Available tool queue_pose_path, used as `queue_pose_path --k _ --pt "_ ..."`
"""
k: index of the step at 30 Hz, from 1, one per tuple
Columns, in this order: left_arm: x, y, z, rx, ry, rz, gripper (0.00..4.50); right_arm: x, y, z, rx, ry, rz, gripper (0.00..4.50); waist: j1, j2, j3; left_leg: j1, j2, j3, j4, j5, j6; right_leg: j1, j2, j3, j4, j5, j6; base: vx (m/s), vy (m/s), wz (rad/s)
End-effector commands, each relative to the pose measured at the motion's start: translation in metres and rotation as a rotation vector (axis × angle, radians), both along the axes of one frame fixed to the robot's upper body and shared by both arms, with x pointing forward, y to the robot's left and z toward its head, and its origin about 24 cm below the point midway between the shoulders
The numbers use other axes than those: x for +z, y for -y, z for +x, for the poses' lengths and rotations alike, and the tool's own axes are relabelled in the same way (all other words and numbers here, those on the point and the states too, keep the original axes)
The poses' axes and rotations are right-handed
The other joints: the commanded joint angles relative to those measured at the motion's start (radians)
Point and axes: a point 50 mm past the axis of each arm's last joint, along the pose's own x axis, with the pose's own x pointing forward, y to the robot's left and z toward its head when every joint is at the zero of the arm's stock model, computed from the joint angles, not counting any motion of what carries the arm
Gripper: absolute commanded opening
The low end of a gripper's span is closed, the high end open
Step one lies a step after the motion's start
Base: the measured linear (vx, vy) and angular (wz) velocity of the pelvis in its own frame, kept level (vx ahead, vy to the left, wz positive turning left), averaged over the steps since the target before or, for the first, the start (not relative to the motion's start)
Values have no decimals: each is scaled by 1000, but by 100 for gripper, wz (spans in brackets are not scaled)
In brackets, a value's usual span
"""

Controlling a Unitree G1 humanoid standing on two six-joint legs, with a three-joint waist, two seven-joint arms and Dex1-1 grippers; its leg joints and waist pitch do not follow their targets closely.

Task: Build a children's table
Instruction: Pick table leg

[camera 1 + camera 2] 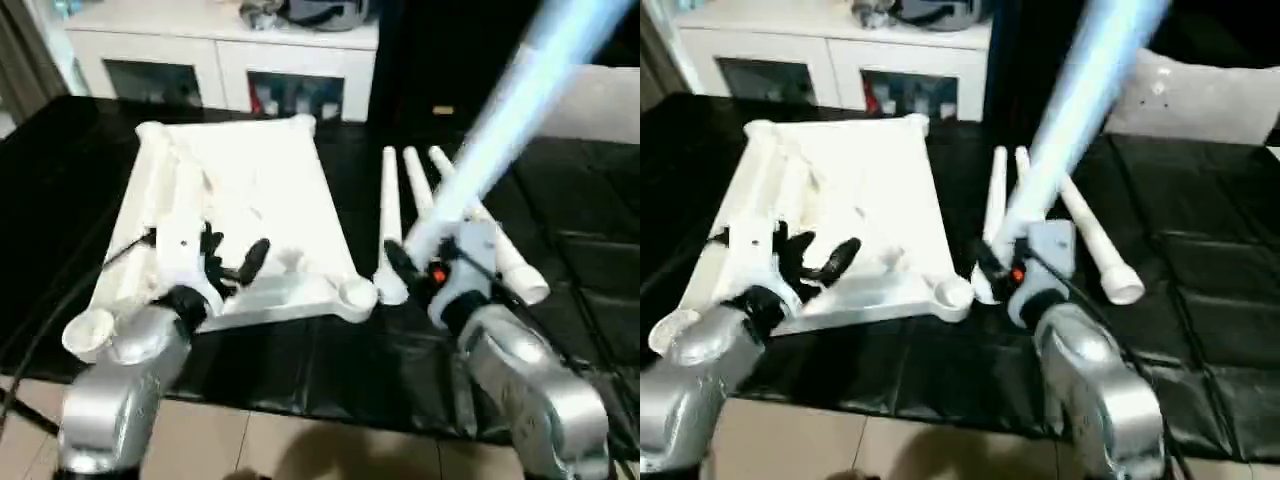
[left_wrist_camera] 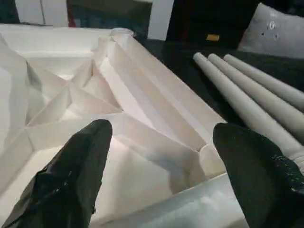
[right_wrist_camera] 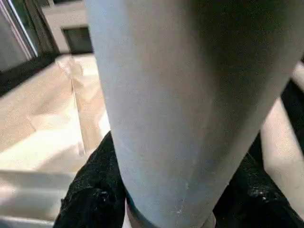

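One white tabletop (image 1: 250, 190) lies underside up on the black worktop (image 1: 560, 250), with two round corner sockets along its near edge. Four legs are counted: three legs (image 1: 400, 200) lie side by side on the worktop just right of the tabletop, and one raised leg (image 1: 520, 100) slants up and away, clamped in the right tool (image 1: 425, 270). The left tool (image 1: 235, 262) hovers over the tabletop's near part, its two black fingers (image 2: 71, 180) spread wide and empty.
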Motion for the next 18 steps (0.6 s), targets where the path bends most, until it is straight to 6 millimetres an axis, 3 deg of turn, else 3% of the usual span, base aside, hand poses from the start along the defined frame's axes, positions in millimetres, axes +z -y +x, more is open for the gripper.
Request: queue_pose_path --k 1,2,3,5,6,8,10,11,12,13,14,15,16,17,18 --pt "6 0 -2 25 32 12 389 6 3 -3 -4 33 42 190 10 -1 -52 2 37 -18 -52 -270 31 37 -138 94 -135 -570 -42 0 0 0" --pt "7 0 -2 41 48 24 389 6 2 -5 7 35 62 190 15 1 -49 2 44 -28 -47 -250 51 36 -152 98 -144 -601 -53 0 0 0" --pt "7 0 -2 41 48 24 389 6 2 -5 7 35 62 190 15 3 -49 4 46 -29 -49 -245 54 36 -150 95 -143 -600 -59 0 0 0" --pt "7 0 -2 41 48 24 389 6 2 -5 7 35 62 190 5 13 -57 17 52 -28 -74 -256 37 31 -103 67 -122 -488 -90 0 0 0" --pt "7 0 -2 41 48 24 389 6 2 -5 7 35 62 190 -11 18 -56 29 58 -32 -90 -326 -14 19 -61 49 -100 -335 -101 0 0 0" --pt "7 0 -2 41 48 24 389 6 2 -5 7 35 62 190 -16 19 -55 39 61 -36 -96 -415 -73 16 -55 50 -97 -276 -88 0 0 0" --pt "9 6 0 52 64 45 389 3 -4 -11 69 18 84 190 -18 10 -51 39 49 -32 -93 -461 -83 15 -62 56 -105 -328 -72 0 0 0" --pt "10 8 0 57 74 48 389 1 -7 -12 91 5 69 190 -7 -9 -46 -24 26 -68 -116 -456 -24 61 -86 14 -88 -347 -79 0 0 0" --pt "10 11 1 65 73 38 389 -1 -10 -14 114 -11 52 190 -14 3 -46 -29 12 -76 -112 -481 11 57 -95 -7 -108 -460 -59 -16 -22 43" --pt "10 12 1 68 72 34 389 -2 -10 -14 116 -13 49 190 -18 4 -48 -24 4 -88 -82 -448 28 56 -134 -16 -128 -527 -88 -8 -34 53" --pt "9 12 1 74 64 25 389 -3 -11 -14 118 -17 51 190 -22 3 -44 -38 0 -102 -68 -422 30 73 -152 -37 -139 -599 -96 -8 -34 53" --pt "10 11 1 75 65 30 389 -3 -11 -14 122 -17 51 190 -40 13 -49 20 29 -82 -45 -423 -4 23 -133 -3 -161 -640 -68 -13 -26 27" --pt "11 10 2 78 66 37 389 -4 -11 -14 122 -15 60 190 -37 7 -44 6 42 -84 -63 -407 -30 37 -122 5 -144 -561 -72 0 0 0" --pt "11 9 2 79 69 39 389 -5 -11 -14 122 -22 68 190 -33 13 -45 9 54 -85 -85 -473 -64 36 -96 0 -132 -508 -47 0 0 0" --pt "12 9 2 79 71 40 389 -6 -11 -14 124 -24 64 190 -35 11 -45 12 55 -88 -88 -507 -76 34 -94 1 -126 -483 -42 0 0 0"
